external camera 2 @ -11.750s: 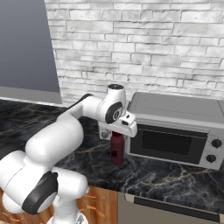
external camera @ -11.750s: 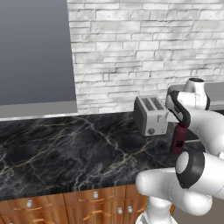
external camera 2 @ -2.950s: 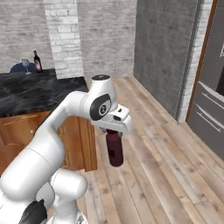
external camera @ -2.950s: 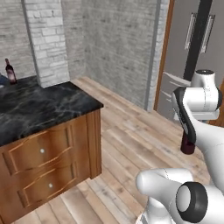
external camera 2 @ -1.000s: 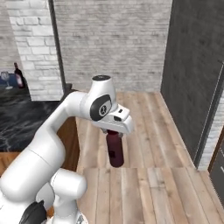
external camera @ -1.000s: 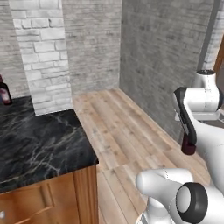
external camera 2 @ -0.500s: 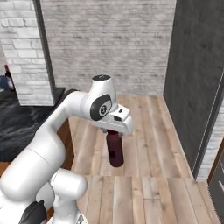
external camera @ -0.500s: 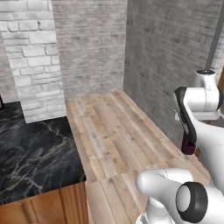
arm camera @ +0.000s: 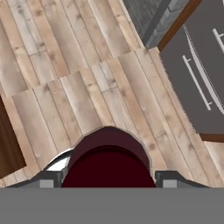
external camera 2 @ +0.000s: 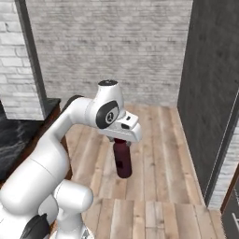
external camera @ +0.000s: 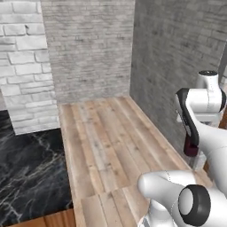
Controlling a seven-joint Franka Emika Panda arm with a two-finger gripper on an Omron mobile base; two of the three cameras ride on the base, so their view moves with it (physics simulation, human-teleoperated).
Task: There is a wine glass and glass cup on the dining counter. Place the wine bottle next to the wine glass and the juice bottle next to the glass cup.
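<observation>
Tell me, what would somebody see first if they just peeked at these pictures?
Probably the big white robot arm carrying the juice bottle, a stubby dark maroon bottle that hangs upright from the gripper above the wooden floor. Next, the black marble counter at the lower left of the left base view, below a white brick pillar.

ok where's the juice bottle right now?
The juice bottle hangs upright in the tool, mid-air over the wood floor in the right base view, right of the dark counter.
</observation>
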